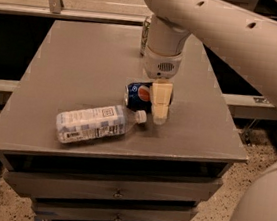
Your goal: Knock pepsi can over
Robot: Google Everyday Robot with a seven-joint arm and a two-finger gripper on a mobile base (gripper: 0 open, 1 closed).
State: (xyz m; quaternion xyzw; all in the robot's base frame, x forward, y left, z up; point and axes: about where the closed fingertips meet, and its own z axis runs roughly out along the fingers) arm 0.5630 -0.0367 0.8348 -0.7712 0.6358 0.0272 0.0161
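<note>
the pepsi can (138, 95) is shown lying on its side, nearer the tabletop's (85, 55) front edge, partly covered by the gripper (158, 116), whose clench cannot be told.

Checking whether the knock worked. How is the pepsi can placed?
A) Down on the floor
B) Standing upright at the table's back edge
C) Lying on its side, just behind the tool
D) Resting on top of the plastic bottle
C: the pepsi can lies on its side on the table, its length running left to right, and the tool hangs down just in front of it.
</note>
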